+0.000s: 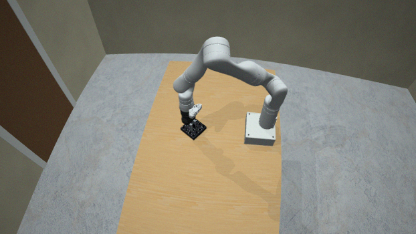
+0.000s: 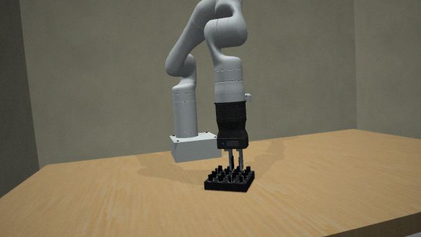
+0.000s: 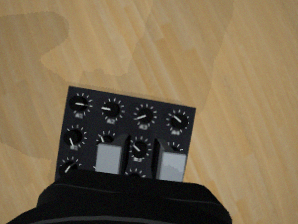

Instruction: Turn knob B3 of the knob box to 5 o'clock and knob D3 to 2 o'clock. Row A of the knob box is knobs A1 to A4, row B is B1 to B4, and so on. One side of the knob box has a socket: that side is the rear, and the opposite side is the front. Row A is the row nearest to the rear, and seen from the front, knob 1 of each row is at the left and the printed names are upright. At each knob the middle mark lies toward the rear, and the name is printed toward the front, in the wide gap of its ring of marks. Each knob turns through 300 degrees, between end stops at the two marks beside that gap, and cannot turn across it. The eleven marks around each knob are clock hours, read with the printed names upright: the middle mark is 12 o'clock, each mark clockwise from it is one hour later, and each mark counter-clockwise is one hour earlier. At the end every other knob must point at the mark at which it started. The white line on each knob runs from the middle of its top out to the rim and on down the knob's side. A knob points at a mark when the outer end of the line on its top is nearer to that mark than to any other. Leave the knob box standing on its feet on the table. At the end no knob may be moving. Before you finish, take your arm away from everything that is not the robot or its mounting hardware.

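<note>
The black knob box stands flat on the table, names upright in the wrist view. My gripper points straight down, open part way. Its fingertips are low among the knobs, one left and one right of knob B3; the wrist view shows dark gaps between them and the knob. The white line of B3 points to the upper left, about 10 o'clock. Knob D3 is hidden behind the gripper body in the wrist view, and its line is too small to read in the top and exterior views.
Knobs A1, A2, A3 and A4 show fully. Knobs B2 and B4 are partly covered by the fingers. The arm's pale base block stands on the table, away from the box.
</note>
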You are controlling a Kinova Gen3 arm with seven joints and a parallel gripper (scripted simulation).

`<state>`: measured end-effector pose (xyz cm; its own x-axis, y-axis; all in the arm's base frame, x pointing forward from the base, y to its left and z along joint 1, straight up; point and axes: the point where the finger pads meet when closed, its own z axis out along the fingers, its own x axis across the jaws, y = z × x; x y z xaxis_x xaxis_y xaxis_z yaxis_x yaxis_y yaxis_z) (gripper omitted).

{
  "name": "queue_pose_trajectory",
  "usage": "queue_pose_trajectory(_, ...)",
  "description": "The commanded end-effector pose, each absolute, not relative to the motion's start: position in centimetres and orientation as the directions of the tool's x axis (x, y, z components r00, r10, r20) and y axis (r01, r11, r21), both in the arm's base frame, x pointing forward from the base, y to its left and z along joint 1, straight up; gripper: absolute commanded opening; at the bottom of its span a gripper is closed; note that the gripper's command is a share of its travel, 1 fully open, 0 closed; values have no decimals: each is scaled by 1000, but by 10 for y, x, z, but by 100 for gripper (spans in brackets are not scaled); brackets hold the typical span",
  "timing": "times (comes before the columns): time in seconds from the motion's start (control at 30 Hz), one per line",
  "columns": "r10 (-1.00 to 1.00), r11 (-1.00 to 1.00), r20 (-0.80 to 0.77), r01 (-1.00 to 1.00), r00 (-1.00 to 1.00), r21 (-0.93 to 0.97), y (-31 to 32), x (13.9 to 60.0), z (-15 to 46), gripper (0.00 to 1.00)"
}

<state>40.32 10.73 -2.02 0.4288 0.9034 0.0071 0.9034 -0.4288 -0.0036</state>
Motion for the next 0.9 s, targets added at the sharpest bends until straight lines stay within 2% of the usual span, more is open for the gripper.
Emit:
queue_pose_trajectory(0.0,903,-430,6,903,430,-4,106,403,-23,46)
queue_pose_trajectory(0.87,903,-430,6,903,430,-4,106,403,-27,46)
